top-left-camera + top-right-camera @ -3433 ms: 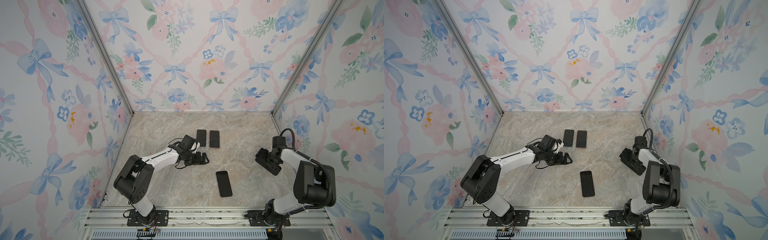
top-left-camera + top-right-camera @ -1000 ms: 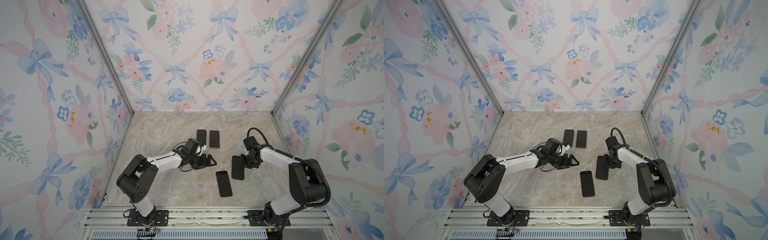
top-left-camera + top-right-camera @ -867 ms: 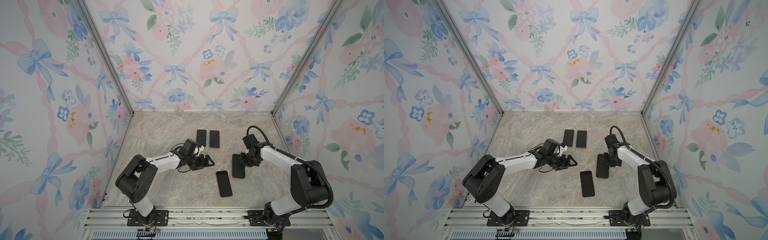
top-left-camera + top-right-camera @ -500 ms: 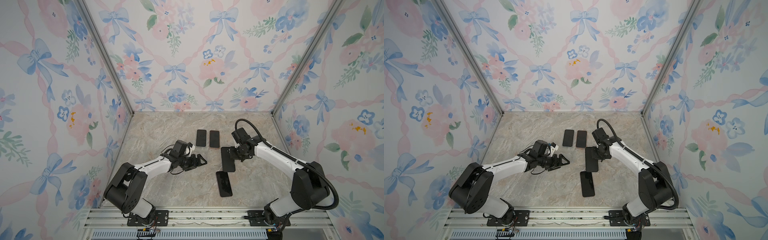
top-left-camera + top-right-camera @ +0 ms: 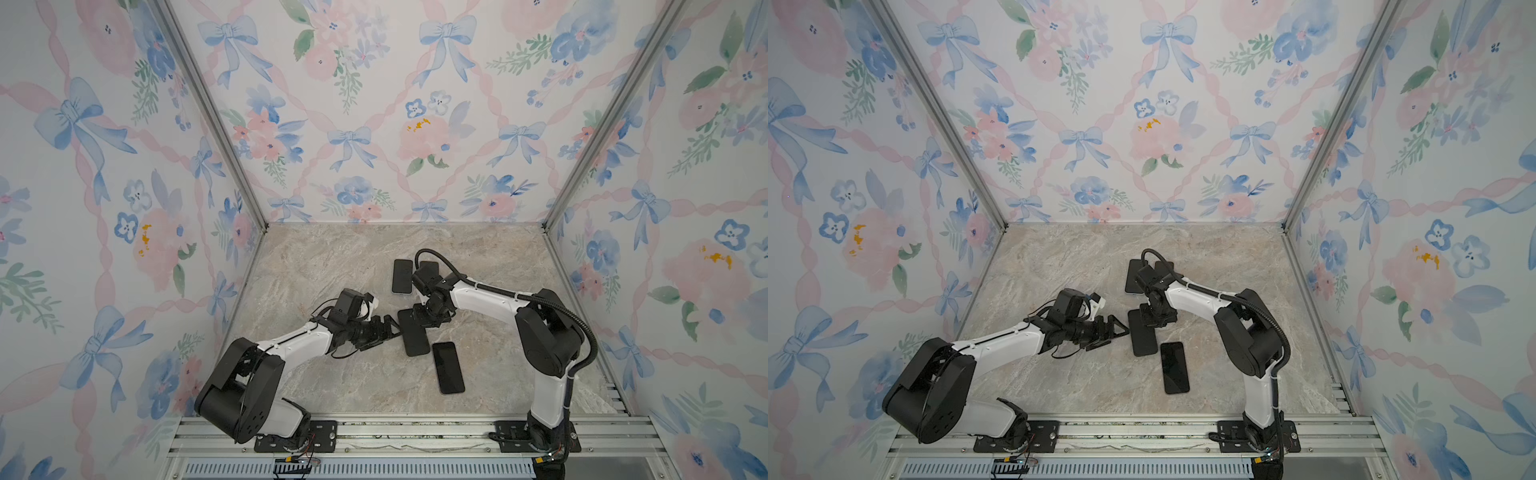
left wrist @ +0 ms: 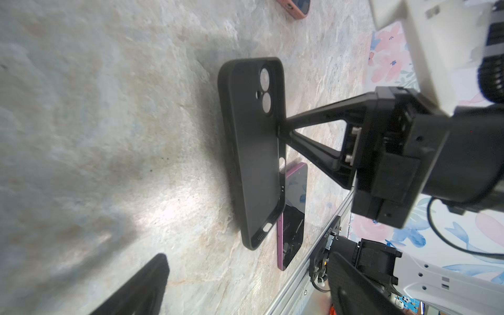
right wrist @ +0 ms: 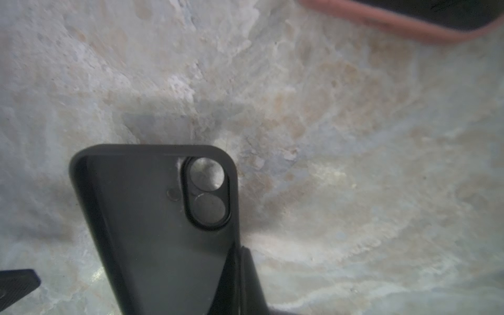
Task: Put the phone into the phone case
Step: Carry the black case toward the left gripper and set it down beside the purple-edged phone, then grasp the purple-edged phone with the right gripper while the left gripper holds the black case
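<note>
The black phone case (image 5: 412, 337) (image 5: 1143, 337) sits near the middle of the marble table, open side up. My right gripper (image 5: 424, 321) (image 7: 240, 255) is shut on its long side wall, a little below the camera cutout (image 7: 207, 193). The left wrist view shows that pinch on the phone case (image 6: 252, 152) from the side. The phone (image 5: 448, 368) (image 5: 1175, 368) (image 6: 293, 218), dark-screened with a purple edge, lies flat just in front of the case. My left gripper (image 5: 388, 332) (image 5: 1115, 334) (image 6: 245, 289) stands open just left of the case, holding nothing.
Two more dark phone-shaped items lie side by side at the back (image 5: 402, 276) (image 5: 1133, 277), partly under my right arm. A pink-rimmed one shows in the wrist views (image 7: 403, 24) (image 6: 296, 6). The metal rail (image 5: 415, 432) runs along the front edge.
My right gripper has carried the phone case leftward from the right side to the middle, beside the phone. My left gripper has drawn back a little to the left, still open.
</note>
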Controlling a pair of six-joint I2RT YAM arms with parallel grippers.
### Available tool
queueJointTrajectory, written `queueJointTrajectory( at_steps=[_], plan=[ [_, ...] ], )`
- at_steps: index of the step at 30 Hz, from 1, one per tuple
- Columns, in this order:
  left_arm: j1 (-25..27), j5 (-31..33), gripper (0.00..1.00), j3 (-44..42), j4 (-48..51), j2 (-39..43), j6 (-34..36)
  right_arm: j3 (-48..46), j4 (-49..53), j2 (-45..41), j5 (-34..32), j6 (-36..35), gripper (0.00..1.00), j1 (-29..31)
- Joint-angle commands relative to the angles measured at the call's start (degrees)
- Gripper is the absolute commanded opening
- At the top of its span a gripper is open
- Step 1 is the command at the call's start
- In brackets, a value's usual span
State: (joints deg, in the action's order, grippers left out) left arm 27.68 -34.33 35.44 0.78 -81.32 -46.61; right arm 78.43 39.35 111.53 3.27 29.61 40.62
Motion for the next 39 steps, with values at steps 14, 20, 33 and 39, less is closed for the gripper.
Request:
queueJointTrajectory(
  at_steps=[14,20,33,39],
  plan=[
    [4.4,2.5,0.92,2.3,0.1,-2.8,0.7,-0.5,0.6,-0.7,-0.5,2.5,0.28,0.6],
    [6.5,1.8,0.92,0.9,0.1,-2.4,-0.2,-7.2,1.9,-10.0,-5.6,4.0,0.49,3.5],
    [10.4,0.8,0.92,-2.4,-0.2,-1.8,-1.1,-27.1,2.0,-27.3,-15.0,18.7,0.93,15.4],
    [10.4,-0.5,0.92,-2.5,-0.2,-2.8,-0.2,-28.7,1.9,-23.6,-15.3,22.3,0.97,19.1]
  ],
)
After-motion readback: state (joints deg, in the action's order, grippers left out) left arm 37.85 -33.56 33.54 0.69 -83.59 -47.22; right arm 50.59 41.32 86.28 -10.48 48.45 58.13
